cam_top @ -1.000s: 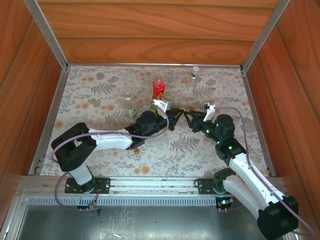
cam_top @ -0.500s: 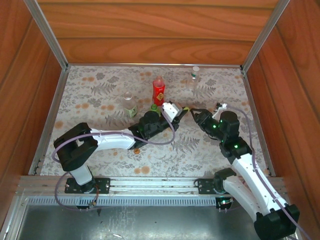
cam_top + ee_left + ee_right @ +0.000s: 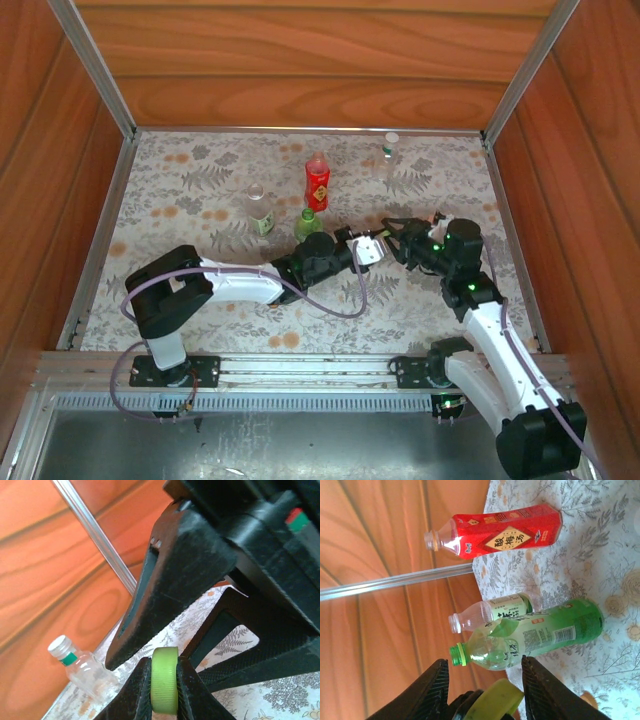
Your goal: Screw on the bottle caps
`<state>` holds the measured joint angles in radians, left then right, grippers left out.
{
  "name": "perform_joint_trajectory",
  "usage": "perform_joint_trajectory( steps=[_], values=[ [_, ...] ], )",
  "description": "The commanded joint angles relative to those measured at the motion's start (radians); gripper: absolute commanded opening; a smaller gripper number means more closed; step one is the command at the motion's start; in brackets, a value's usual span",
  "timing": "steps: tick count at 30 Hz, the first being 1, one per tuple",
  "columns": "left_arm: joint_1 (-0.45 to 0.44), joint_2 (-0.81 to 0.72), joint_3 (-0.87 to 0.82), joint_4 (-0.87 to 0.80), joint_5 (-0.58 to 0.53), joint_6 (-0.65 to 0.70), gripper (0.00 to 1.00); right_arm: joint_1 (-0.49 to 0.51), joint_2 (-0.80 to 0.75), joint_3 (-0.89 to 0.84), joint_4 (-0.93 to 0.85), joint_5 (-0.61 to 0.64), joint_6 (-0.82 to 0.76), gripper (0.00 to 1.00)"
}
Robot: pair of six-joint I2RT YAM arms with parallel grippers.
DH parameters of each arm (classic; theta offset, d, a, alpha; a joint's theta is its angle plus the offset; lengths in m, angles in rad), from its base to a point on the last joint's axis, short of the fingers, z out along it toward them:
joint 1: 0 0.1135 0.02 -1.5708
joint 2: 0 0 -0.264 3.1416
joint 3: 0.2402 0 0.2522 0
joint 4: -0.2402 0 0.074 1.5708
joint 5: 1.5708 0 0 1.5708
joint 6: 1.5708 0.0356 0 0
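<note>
Bright, even light fills the overhead view, with only faint, soft shadows. In the right wrist view white glare sits on the neck of the red bottle (image 3: 505, 530), upper left; the lower edge is blurred.

Colours on my screens
I see a yellow-green round plastic cap (image 3: 165, 687) lower centre, a red plastic bottle (image 3: 485, 527) with a yellow diamond mark up top, and a grey fern-print tablecloth (image 3: 200, 185) with orange flowers.
</note>
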<state>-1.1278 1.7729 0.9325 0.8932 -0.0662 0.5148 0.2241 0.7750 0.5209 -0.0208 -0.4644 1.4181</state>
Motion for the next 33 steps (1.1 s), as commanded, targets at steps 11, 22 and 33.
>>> perform_joint_trajectory(
  steps=[11, 22, 33],
  values=[
    [-0.025, 0.01, -0.027, 0.011, -0.003, 0.169, 0.13, -0.033, 0.035, -0.005, 0.033, -0.098, 0.022, 0.28],
    [-0.043, 0.044, -0.021, 0.011, -0.043, 0.266, 0.15, -0.035, 0.088, 0.05, -0.027, -0.202, -0.033, 0.15],
    [-0.044, 0.059, -0.021, 0.012, -0.057, 0.257, 0.24, -0.041, 0.084, 0.051, -0.06, -0.186, -0.064, 0.07]
  ],
)
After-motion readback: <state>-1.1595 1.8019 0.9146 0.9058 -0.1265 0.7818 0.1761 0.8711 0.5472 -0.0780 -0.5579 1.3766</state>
